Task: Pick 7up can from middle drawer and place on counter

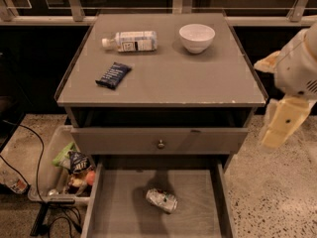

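The 7up can (161, 200) lies on its side on the flat bottom of the open middle drawer (198, 207), near its middle. The grey counter (198, 78) spans the upper half of the view, with pale chips along its front edge. My arm and gripper (281, 125) hang at the right edge, beside the cabinet's right front corner, well above and to the right of the can. Nothing is held in it that I can see.
On the counter lie a white-labelled plastic bottle (130, 41), a white bowl (196, 37) and a dark blue snack packet (113, 75). The drawer front with a round knob (160, 144) sits above the open drawer. A bin of snacks (69, 170) and cables (34, 152) are on the floor at left.
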`<control>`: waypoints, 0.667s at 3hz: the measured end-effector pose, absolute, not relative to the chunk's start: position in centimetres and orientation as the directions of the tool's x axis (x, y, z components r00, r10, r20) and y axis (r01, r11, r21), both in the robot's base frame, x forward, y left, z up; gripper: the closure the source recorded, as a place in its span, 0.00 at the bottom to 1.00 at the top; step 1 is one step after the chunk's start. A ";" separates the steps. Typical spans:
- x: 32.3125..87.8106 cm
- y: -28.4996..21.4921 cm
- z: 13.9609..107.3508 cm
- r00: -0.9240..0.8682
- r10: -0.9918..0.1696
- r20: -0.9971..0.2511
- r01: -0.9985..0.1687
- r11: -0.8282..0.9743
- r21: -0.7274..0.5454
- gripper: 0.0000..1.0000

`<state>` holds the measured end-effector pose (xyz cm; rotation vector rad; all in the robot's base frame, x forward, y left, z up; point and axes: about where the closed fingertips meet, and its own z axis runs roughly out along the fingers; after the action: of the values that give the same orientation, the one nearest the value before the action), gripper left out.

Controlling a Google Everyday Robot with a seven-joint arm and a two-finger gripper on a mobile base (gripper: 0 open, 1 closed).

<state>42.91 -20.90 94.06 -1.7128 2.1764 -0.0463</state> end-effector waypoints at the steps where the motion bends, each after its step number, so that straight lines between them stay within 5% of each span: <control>1: 42.2 -19.7 89.3 -0.172 -0.927 -0.334 -0.935 0.260 -0.242 0.00; 2: 42.1 -18.9 85.1 -0.175 -0.916 -0.360 -0.940 0.264 -0.215 0.00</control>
<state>42.12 -18.89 85.08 -1.6826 2.1259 0.0777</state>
